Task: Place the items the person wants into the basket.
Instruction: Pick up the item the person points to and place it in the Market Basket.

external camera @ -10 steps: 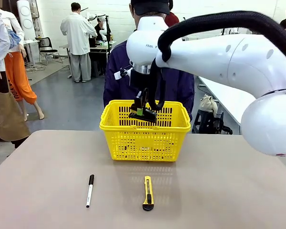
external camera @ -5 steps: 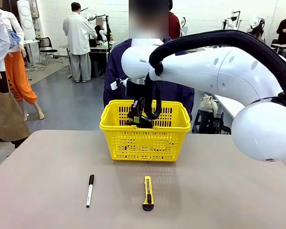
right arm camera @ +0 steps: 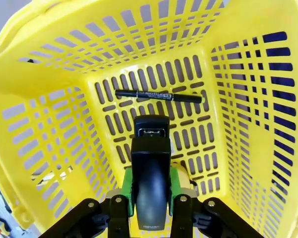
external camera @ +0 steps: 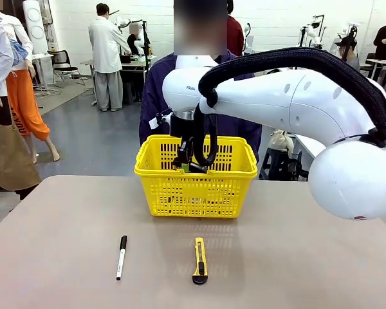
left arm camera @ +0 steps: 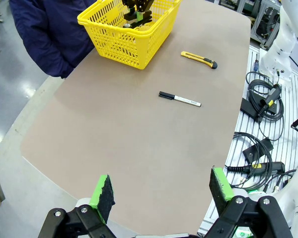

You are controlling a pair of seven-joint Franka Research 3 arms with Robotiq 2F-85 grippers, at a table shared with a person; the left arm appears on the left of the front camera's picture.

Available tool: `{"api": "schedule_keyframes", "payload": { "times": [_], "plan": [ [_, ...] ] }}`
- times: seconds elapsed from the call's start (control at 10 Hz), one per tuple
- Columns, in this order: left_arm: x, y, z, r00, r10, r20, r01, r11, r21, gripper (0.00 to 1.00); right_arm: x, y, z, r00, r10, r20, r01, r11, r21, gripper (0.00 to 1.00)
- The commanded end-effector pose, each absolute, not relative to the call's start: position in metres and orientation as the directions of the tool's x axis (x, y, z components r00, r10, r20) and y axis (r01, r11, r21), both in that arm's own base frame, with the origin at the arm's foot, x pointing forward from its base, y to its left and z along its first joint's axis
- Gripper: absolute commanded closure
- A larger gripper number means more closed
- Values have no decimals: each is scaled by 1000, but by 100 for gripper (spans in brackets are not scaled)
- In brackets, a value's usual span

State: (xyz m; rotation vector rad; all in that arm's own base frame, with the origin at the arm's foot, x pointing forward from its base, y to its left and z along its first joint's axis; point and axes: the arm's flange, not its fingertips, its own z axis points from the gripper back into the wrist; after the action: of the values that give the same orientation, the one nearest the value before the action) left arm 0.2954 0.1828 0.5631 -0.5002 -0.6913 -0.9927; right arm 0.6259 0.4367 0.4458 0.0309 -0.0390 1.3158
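Busy workshop behind, people in white coats at far benches, and up front a plain tan table [external camera: 64, 257] with the action at its far edge. And the stapler [right arm camera: 150, 173] is the story right now: black, between the right gripper's [right arm camera: 150, 191] green pads, hanging nose-down inside the basket [external camera: 156, 193], above the slotted floor and now being let go. Below it, the slim black pen [right arm camera: 158, 95] lies flat across the basket bottom, so that one looks delivered. Just beside the stapler, something pale yellow peeks out at the floor; possibly the tape measure, but I can't tell.

So by my reading: pen in, stapler being released, tape measure unconfirmed. What's left seems to be letting those jaws finish opening and pulling the arm clear.

Outward from there, the person [external camera: 156, 109] in the dark jacket stands right behind the basket, watching. Nearer us on the table, the white marker [external camera: 121, 256] and the yellow utility knife [external camera: 200, 259] lie apart from each other, well short of the basket.

From the front, the mesh wall hides the contents; the right wrist camera reveals the pen and the stapler. The left wrist camera gives the wide sweep instead: left gripper [left arm camera: 161, 191] spread open and empty, high above the table's near end, well away from everything.
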Motion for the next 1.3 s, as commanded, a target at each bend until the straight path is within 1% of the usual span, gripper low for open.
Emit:
{"api": "schedule_keyframes", "payload": {
  "times": [0.0,0.1,0.3,0.9,1.1,1.2],
  "plan": [
    [295,185,563,339,-579,742,891,451,-55,0,642,448,459,238,971,22,-971,238,11,10],
    [295,185,563,339,-579,742,891,451,-55,0,642,448,459,243,970,18,-970,242,20,0],
    [295,185,563,339,-579,742,891,451,-55,0,641,447,460,250,968,-1,-967,249,61,0],
    [295,185,563,339,-579,742,891,451,-55,0,637,448,464,244,970,-17,-966,244,82,0],
    [295,185,563,339,-579,742,891,451,-55,0,611,441,487,283,958,-47,-955,286,79,0],
    [295,185,563,339,-579,742,891,451,-55,0,589,427,507,329,942,-59,-943,332,38,0]
  ]
}}
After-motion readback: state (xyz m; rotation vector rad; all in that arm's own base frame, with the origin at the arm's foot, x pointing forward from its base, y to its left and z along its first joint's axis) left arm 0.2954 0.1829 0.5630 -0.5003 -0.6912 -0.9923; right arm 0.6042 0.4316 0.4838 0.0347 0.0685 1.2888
